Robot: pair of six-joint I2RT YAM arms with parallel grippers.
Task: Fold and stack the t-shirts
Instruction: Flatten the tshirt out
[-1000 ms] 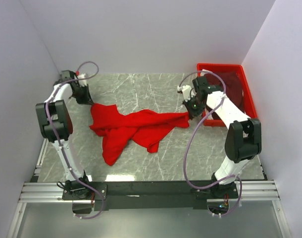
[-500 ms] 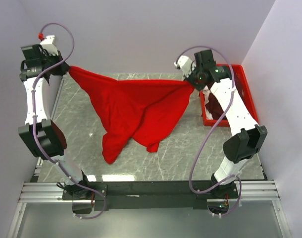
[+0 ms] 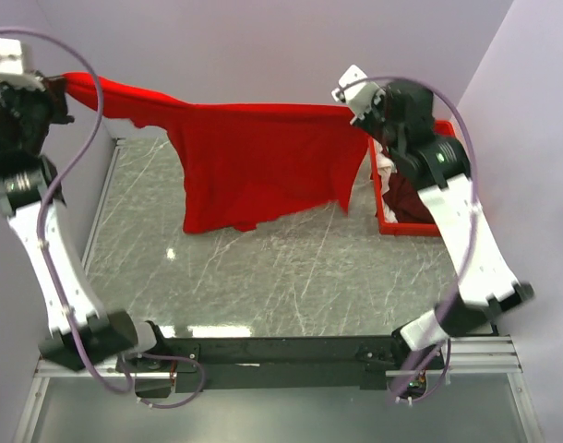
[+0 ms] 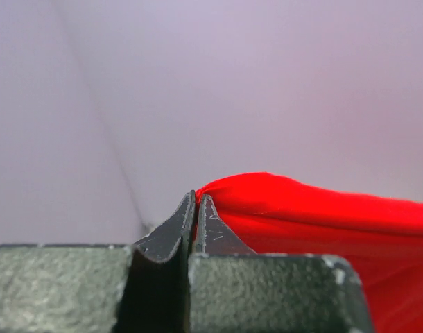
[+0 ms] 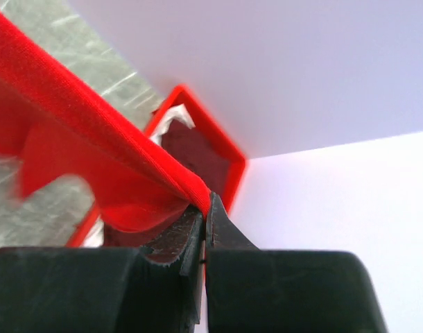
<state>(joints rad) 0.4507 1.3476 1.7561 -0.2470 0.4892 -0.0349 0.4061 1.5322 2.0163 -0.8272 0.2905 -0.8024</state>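
Observation:
The bright red t-shirt [image 3: 254, 157] hangs spread in the air between both arms, high above the table, its lower edge loose. My left gripper [image 3: 67, 85] is shut on its left end at the upper left; the left wrist view shows red cloth [image 4: 315, 215] pinched at my left gripper's tips [image 4: 196, 200]. My right gripper [image 3: 360, 111] is shut on its right end; the right wrist view shows the hem [image 5: 93, 132] clamped at the tips [image 5: 204, 201]. A dark maroon t-shirt [image 3: 413, 196] with white fabric [image 3: 385, 166] lies in the tray.
The rigid red plastic tray [image 3: 445, 129] stands at the back right against the wall; it also shows in the right wrist view [image 5: 229, 163]. The marble table top [image 3: 263, 277] lies below. White walls enclose the left, back and right.
Both arms have risen and pulled apart, lifting the red t-shirt off the table and stretching it out into a hanging sheet.

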